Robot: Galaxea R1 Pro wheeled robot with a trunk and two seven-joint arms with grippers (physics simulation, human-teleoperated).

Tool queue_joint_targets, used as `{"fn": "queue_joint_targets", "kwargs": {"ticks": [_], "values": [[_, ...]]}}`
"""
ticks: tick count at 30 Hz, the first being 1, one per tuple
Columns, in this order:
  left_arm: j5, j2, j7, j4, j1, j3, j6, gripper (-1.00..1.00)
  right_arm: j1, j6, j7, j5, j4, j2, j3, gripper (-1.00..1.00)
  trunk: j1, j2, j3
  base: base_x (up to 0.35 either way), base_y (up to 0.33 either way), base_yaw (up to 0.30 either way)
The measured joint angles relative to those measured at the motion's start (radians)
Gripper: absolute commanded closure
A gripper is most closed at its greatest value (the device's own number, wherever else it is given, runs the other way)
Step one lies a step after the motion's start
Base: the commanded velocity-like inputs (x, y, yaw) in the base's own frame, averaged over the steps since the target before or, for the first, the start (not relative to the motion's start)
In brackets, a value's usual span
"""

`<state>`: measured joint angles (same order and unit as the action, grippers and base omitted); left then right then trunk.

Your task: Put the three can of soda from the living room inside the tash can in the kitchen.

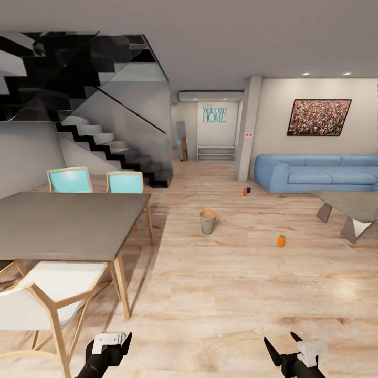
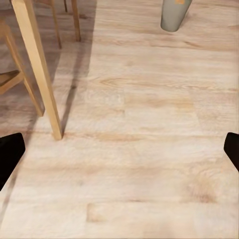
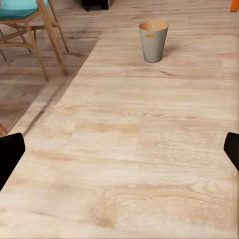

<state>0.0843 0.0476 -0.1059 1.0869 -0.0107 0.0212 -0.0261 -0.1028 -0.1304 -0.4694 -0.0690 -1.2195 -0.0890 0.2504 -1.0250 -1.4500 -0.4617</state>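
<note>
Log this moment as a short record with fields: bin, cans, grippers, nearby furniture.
bin: small round grey-sided bin with brown rim, upright on the wooden floor, mid-room
near can: orange soda can, on the floor right of the bin
far cans: orange can and dark blue can, side by side on the floor near the light-blue sofa
left gripper: open, empty
right gripper: open, empty
furniture: grey dining table at left with turquoise chairs
</note>
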Motion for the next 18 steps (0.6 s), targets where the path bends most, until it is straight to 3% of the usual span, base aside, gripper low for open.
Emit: {"fn": "queue_joint_targets", "kwargs": {"ticks": [18], "values": [[0.0,0.0,0.0,-0.001,0.0,0.0,-0.001,-1.0,0.0,0.001,0.001,0.001,0.0,0.0,-0.004,-1.0,0.0,0.0,0.0,0.274,-0.165,-0.002]]}}
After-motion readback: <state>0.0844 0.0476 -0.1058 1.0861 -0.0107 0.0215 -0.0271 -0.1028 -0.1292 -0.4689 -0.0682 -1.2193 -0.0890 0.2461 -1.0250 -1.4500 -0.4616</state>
